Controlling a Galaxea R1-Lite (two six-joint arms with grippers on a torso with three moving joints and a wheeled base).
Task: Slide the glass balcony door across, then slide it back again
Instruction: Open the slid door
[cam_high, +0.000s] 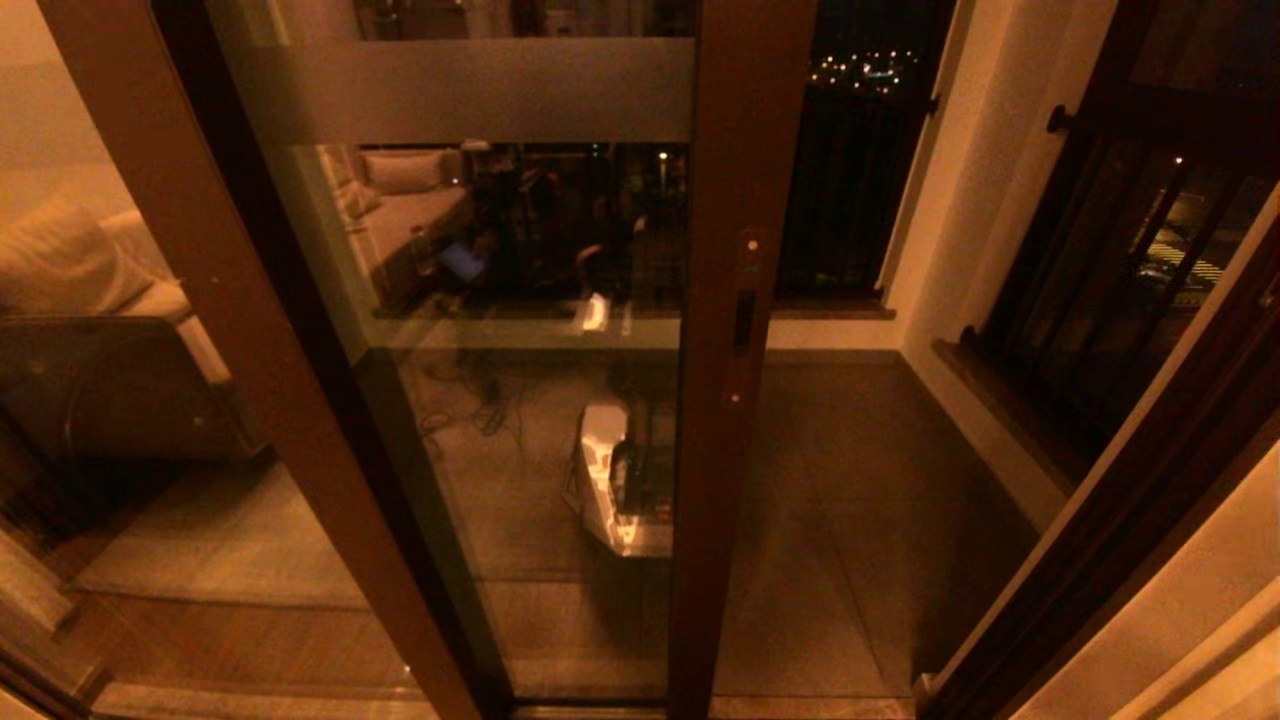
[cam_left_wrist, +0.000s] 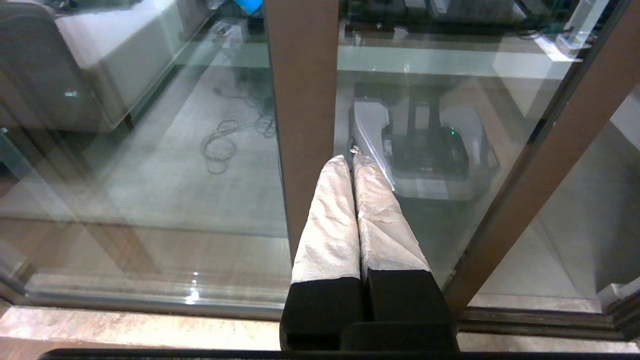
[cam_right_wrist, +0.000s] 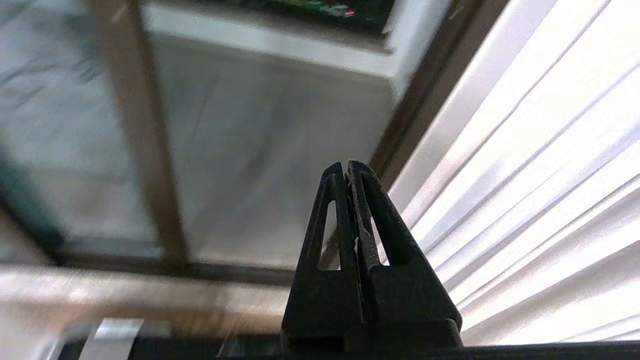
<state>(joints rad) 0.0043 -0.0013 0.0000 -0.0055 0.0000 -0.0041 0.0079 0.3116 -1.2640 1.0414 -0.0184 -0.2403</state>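
Door (cam_high: 520, 300) partly open, stile (cam_high: 735, 330) mid-frame. Left end effector (cam_left_wrist: 352, 157) fully closed, empty, near the stile. Right end effector (cam_right_wrist: 347, 167) fully closed, empty, near curtain (cam_right_wrist: 540, 190).

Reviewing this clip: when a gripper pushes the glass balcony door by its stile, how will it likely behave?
The glass balcony door is a tall framed pane, so probably heavy and rigid. It should slide along the floor track, not tip. Its smooth stile may let shut fingers slip; the recessed handle looks surer.

The left gripper (cam_left_wrist: 352, 159) has its two white-wrapped fingers (cam_left_wrist: 330, 220) pressed together. The right gripper (cam_right_wrist: 346, 167) is closed too, its black fingertips touching.
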